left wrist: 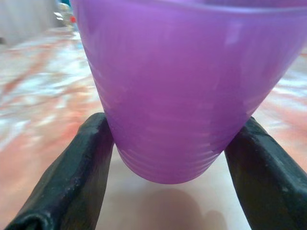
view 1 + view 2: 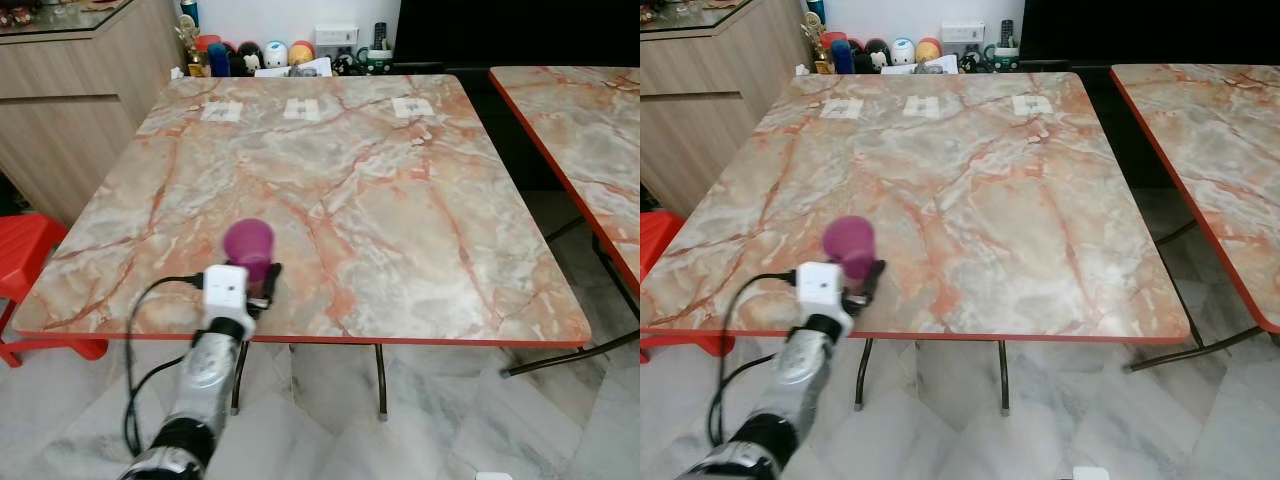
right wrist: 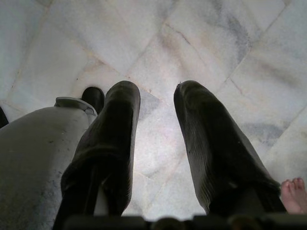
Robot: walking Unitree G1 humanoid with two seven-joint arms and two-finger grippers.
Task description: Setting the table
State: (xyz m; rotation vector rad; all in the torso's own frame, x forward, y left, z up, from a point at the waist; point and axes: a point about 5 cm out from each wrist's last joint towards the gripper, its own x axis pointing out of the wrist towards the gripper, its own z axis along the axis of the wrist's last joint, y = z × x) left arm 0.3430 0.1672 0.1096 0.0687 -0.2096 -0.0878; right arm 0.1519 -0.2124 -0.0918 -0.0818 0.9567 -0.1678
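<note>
Near the lower left of the left eye view, a purple cup (image 2: 249,246) is held upright by the left gripper (image 2: 262,283) just inside the near edge of the marble table (image 2: 400,220). In the left wrist view the two black fingers (image 1: 72,177) are seen pressed against both sides of the cup's (image 1: 187,91) lower wall, its base lifted slightly above the tabletop. What the cup holds cannot be told from these angles.

A red rim is seen running along the table's near edge, and most of the marble surface beyond the cup lies open toward the far side, where three small white labels (image 2: 302,109) are set in a row. At the upper right, a second marble table (image 2: 585,130) is placed apart from the first, with a dark gap of floor between them. A wooden cabinet (image 2: 70,100) is seen at the upper left, a red stool (image 2: 25,260) below it at the left edge, and small figurines (image 2: 262,55) are lined against the far wall.

The right gripper (image 3: 156,143) is hung over pale floor tiles (image 3: 216,43), its fingers spread with nothing between them; a person's toes (image 3: 293,194) are seen at the lower right corner.
</note>
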